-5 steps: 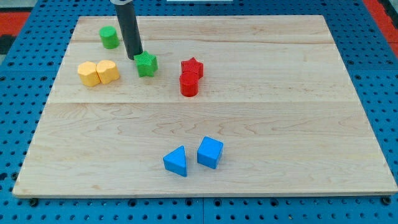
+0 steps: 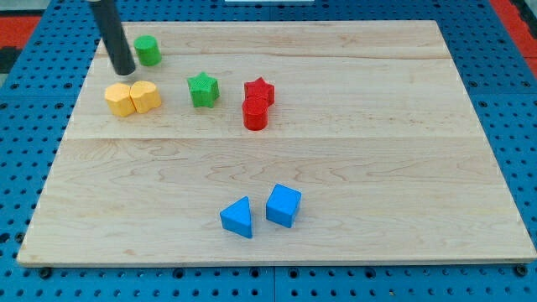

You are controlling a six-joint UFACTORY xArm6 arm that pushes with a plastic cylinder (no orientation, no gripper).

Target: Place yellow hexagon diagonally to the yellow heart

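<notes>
The yellow hexagon (image 2: 118, 99) and the yellow heart (image 2: 146, 96) lie side by side and touching near the board's upper left, the hexagon on the view's left. My tip (image 2: 124, 72) is just above the hexagon, toward the view's top, a small gap away from it. The rod rises out of the view's top edge.
A green cylinder (image 2: 148, 50) lies right of the rod near the top edge. A green star (image 2: 202, 89) is right of the heart. A red star (image 2: 259, 90) touches a red cylinder (image 2: 255, 114). A blue triangle (image 2: 237, 217) and a blue cube (image 2: 284, 205) lie at the bottom centre.
My tip has moved left, from beside the green star's left side to just above the yellow hexagon. The green star sits very slightly further right. The other blocks are unchanged.
</notes>
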